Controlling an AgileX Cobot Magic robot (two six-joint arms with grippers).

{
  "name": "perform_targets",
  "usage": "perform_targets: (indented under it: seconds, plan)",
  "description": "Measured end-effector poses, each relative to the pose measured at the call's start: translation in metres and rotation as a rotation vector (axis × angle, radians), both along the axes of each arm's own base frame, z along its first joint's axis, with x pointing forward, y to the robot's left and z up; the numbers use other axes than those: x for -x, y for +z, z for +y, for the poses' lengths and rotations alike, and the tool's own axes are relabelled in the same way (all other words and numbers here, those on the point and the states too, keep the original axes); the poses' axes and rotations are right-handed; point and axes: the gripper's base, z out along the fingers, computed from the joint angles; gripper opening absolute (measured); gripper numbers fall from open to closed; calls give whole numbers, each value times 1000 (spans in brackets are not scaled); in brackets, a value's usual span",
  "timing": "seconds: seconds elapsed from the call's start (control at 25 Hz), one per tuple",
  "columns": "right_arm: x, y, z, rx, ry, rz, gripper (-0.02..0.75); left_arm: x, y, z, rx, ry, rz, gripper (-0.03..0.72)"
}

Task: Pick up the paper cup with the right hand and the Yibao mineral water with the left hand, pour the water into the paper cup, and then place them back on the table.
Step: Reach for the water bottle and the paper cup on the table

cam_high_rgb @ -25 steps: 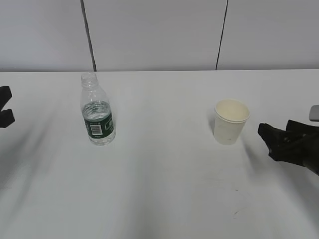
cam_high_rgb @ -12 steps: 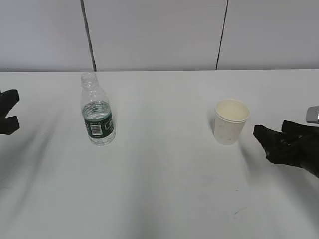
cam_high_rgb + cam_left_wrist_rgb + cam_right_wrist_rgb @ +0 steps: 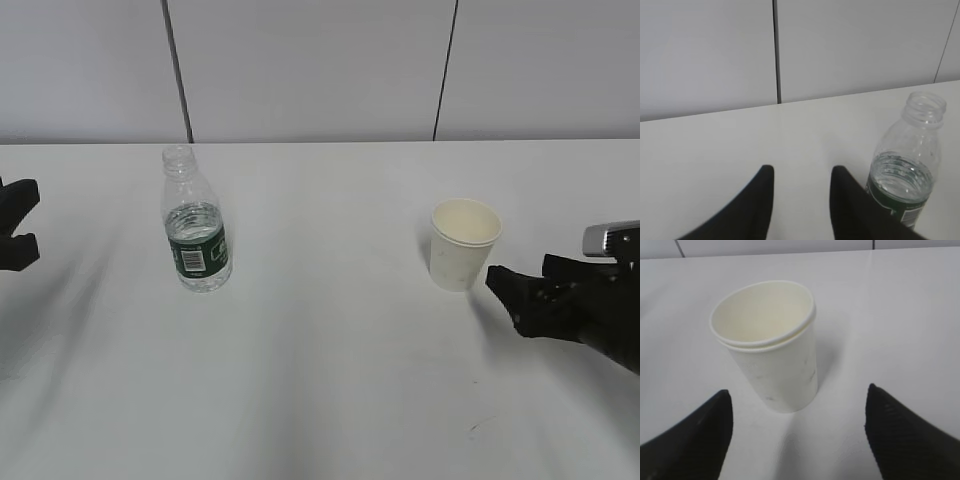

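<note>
Closer now, right hand fingers spread beside paper cup; left hand fingers parted, empty.

The table is viewed by the exterior camera from the front, at a downward slant, toward the grey panelled wall behind it. The left wrist camera is set low over the table, facing the same wall, with the Yibao mineral water close at its right. The right wrist camera is aimed slightly down at the paper cup from very near. The bottle and the cup are each shared with the exterior view.
</note>
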Motion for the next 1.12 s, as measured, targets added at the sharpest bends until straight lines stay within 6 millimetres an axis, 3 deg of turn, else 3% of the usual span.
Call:
perform_targets:
  seconds: [0.44,1.12]
  plan:
    - [-33,-15,3,8,66,-20,644,0,0,0,0,0,-1,245]
    - [-68,-35,11,-42,168,-26,645,1,-1,-3,-25,-36,0,245]
